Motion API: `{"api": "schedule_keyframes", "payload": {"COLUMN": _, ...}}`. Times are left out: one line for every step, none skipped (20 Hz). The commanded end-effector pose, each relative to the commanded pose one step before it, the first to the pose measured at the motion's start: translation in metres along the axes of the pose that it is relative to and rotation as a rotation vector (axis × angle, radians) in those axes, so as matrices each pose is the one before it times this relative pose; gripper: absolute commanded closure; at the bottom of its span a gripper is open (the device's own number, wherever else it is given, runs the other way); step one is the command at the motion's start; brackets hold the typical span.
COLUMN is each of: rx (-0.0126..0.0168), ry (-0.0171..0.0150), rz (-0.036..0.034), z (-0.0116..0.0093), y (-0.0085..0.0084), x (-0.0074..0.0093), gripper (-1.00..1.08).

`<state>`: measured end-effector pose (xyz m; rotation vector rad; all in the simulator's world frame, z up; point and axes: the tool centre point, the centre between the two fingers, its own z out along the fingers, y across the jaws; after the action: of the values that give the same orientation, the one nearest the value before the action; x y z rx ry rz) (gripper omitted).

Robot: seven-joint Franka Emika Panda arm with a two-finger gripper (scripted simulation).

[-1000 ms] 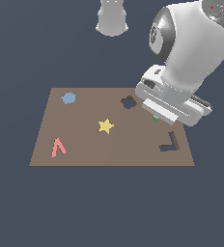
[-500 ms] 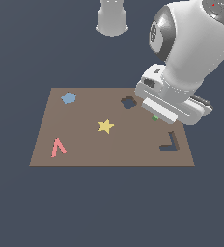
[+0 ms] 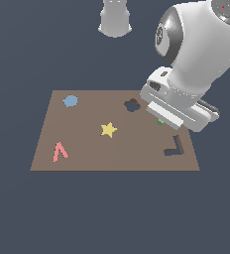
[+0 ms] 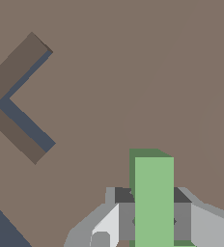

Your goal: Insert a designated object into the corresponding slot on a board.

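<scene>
Gripper (image 4: 154,222) first: on my wrist feed its two fingers sit against either side of the green L-shaped block (image 4: 154,200), so I read it as clenched on that piece. Only one arm of the block shows, running straight out from between the fingers; the other arm is cut off at the frame edge.

Whether the block is lifted or resting on the board (image 4: 147,72) I can't quite say from these feeds, though the shadowed side faces suggest it sits at or just above the surface.

From the exterior view the arm's hand covers nearly all of it; only a green speck (image 3: 160,121) peeks out beneath the hand, over the board (image 3: 87,149) near its edge on the exterior view's right.

What the coming move turns on: the L-shaped slot (image 3: 174,148) lies near the held piece but apart from it, toward the board's near corner on the exterior view's right. In the wrist feed the slot (image 4: 17,99) sits off to one side of the block, its two legs running diagonally while the block's visible arm points straight ahead. I judge I'll need a short sideways carry plus a wrist turn before lowering.
</scene>
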<state>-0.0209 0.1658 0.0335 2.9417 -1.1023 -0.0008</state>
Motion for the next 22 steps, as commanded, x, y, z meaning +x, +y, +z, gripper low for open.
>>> {"api": "schedule_keyframes", "payload": {"rx": 0.00052, "ry": 0.00022, "rz": 0.02878, "z": -0.00053, "y": -0.00456, "x": 0.00127, "gripper": 1.08}}
{"api": "schedule_keyframes", "payload": {"rx": 0.00005, "ry": 0.00001, "rz": 0.01500, "z": -0.00015, "y": -0.00224, "x": 0.00068, "gripper": 1.08}}
{"api": "schedule_keyframes", "payload": {"rx": 0.00005, "ry": 0.00001, "rz": 0.01647, "z": -0.00017, "y": -0.00246, "x": 0.00075, "gripper": 1.08}}
{"api": "schedule_keyframes", "payload": {"rx": 0.00006, "ry": 0.00001, "rz": 0.01797, "z": -0.00018, "y": -0.00268, "x": 0.00082, "gripper": 1.08}}
{"api": "schedule_keyframes", "payload": {"rx": 0.00006, "ry": 0.00001, "rz": 0.01947, "z": -0.00020, "y": -0.00291, "x": 0.00090, "gripper": 1.08}}
{"api": "schedule_keyframes", "payload": {"rx": 0.00006, "ry": 0.00001, "rz": 0.02100, "z": -0.00021, "y": -0.00313, "x": 0.00098, "gripper": 1.08}}
{"api": "schedule_keyframes", "payload": {"rx": 0.00006, "ry": 0.00002, "rz": 0.02255, "z": -0.00023, "y": -0.00336, "x": 0.00106, "gripper": 1.08}}
{"api": "schedule_keyframes", "payload": {"rx": 0.00007, "ry": 0.00002, "rz": 0.02411, "z": -0.00024, "y": -0.00359, "x": 0.00115, "gripper": 1.08}}
{"api": "schedule_keyframes", "payload": {"rx": 0.00007, "ry": 0.00002, "rz": 0.02567, "z": -0.00026, "y": -0.00382, "x": 0.00124, "gripper": 1.08}}
{"api": "schedule_keyframes", "payload": {"rx": 0.00007, "ry": 0.00002, "rz": 0.02720, "z": -0.00027, "y": -0.00404, "x": 0.00133, "gripper": 1.08}}
{"api": "schedule_keyframes", "payload": {"rx": 0.00007, "ry": 0.00002, "rz": 0.02868, "z": -0.00028, "y": -0.00425, "x": 0.00142, "gripper": 1.08}}
{"api": "schedule_keyframes", "payload": {"rx": 0.00007, "ry": 0.00003, "rz": 0.03010, "z": -0.00029, "y": -0.00446, "x": 0.00151, "gripper": 1.08}}
{"api": "schedule_keyframes", "payload": {"rx": 0.00006, "ry": 0.00003, "rz": 0.03147, "z": -0.00030, "y": -0.00466, "x": 0.00161, "gripper": 1.08}}
{"api": "schedule_keyframes", "payload": {"rx": 0.00006, "ry": 0.00003, "rz": 0.03278, "z": -0.00031, "y": -0.00485, "x": 0.00169, "gripper": 1.08}}
{"api": "schedule_keyframes", "payload": {"rx": 0.00006, "ry": 0.00003, "rz": 0.03382, "z": -0.00032, "y": -0.00499, "x": 0.00178, "gripper": 1.08}}
{"api": "schedule_keyframes", "payload": {"rx": 0.00005, "ry": 0.00003, "rz": 0.03289, "z": -0.00031, "y": -0.00485, "x": 0.00176, "gripper": 1.08}}
{"api": "schedule_keyframes", "payload": {"rx": 0.00004, "ry": 0.00003, "rz": 0.03149, "z": -0.00029, "y": -0.00464, "x": 0.00171, "gripper": 1.08}}
{"api": "schedule_keyframes", "payload": {"rx": 0.00003, "ry": 0.00003, "rz": 0.03008, "z": -0.00027, "y": -0.00443, "x": 0.00166, "gripper": 1.08}}
{"api": "schedule_keyframes", "payload": {"rx": 0.00002, "ry": 0.00003, "rz": 0.02866, "z": -0.00026, "y": -0.00422, "x": 0.00161, "gripper": 1.08}}
{"api": "schedule_keyframes", "payload": {"rx": 0.00001, "ry": 0.00003, "rz": 0.02721, "z": -0.00024, "y": -0.00400, "x": 0.00155, "gripper": 1.08}}
{"api": "schedule_keyframes", "payload": {"rx": 0.00001, "ry": 0.00003, "rz": 0.02575, "z": -0.00022, "y": -0.00378, "x": 0.00149, "gripper": 1.08}}
{"api": "schedule_keyframes", "payload": {"rx": 0.00000, "ry": 0.00003, "rz": 0.02427, "z": -0.00021, "y": -0.00356, "x": 0.00143, "gripper": 1.08}}
